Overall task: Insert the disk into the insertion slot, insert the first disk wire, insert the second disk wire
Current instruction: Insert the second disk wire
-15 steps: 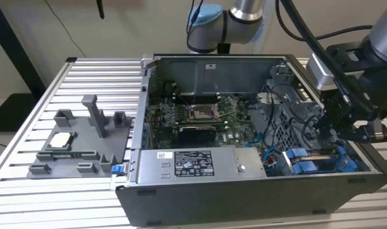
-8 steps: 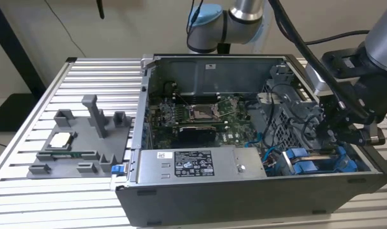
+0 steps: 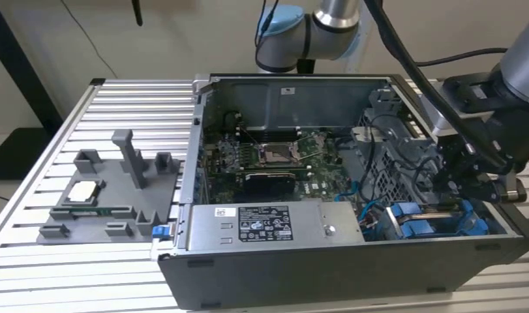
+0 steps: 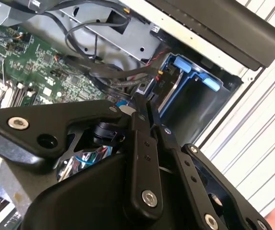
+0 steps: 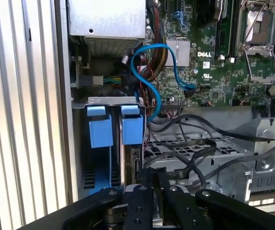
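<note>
The black claw (image 4: pixel 144 112) fills the foreground of both wrist views, its fingers pressed together into one narrow tip with nothing visibly pinched between them (a thin wire there would be hard to make out). Just beyond that tip, the disk (image 5: pixel 131 127) in its blue carrier stands on edge in the insertion slot (image 5: pixel 109 100) at the computer case's (image 3: pixel 334 274) corner, its long axis running down into the bay, beside the blue cable (image 5: pixel 149 91).
</note>
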Motion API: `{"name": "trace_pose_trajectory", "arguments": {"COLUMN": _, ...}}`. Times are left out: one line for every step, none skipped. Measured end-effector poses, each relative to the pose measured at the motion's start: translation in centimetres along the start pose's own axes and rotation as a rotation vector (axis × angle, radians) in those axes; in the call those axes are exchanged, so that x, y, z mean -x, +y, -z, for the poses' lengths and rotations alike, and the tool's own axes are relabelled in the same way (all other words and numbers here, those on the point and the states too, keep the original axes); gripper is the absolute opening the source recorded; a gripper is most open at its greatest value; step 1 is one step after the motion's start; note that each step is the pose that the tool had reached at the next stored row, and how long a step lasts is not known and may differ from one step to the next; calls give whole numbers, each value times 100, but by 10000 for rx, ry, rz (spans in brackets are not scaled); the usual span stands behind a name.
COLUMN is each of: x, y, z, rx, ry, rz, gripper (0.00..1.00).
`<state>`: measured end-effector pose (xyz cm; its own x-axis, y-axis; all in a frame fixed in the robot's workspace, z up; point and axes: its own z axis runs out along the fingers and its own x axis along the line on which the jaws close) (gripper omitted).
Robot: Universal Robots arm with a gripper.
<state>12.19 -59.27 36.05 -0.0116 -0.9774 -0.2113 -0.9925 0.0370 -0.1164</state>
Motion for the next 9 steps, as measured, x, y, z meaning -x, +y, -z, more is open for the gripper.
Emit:
{"name": "trace_pose_trajectory", "arguments": {"x": -1, "y": -15, "z": -9, "rx": 38, "ry": 18, "rz": -7, "gripper": 16}}
{"name": "trace_pose_trajectory", "arguments": {"x": -1, "y": -30, "z": -14, "rx": 100, "ry": 47, "rz": -16, "gripper": 16}}
{"name": "trace_pose_trajectory", "arguments": {"x": -1, "y": -43, "z": -17, "rx": 189, "ry": 82, "rz": -31, "gripper": 16}}
{"name": "trace_pose_trajectory", "arguments": {"x": -2, "y": -54, "z": -20, "rx": 302, "ry": 122, "rz": -51, "gripper": 16}}
{"name": "trace_pose_trajectory", "arguments": {"x": -2, "y": -63, "z": -23, "rx": 433, "ry": 160, "rz": -75, "gripper": 16}}
{"name": "trace_pose_trajectory", "arguments": {"x": -3, "y": -75, "z": -26, "rx": 557, "ry": 197, "rz": -97, "gripper": 16}}
{"name": "trace_pose_trajectory", "arguments": {"x": -3, "y": -91, "z": -31, "rx": 663, "ry": 228, "rz": -116, "gripper": 16}}
{"name": "trace_pose_trajectory", "arguments": {"x": -3, "y": -104, "z": -36, "rx": 756, "ry": 257, "rz": -133, "gripper": 16}}
{"name": "trace_pose_trajectory", "arguments": {"x": -2, "y": -118, "z": -39, "rx": 849, "ry": 287, "rz": -149, "gripper": 16}}
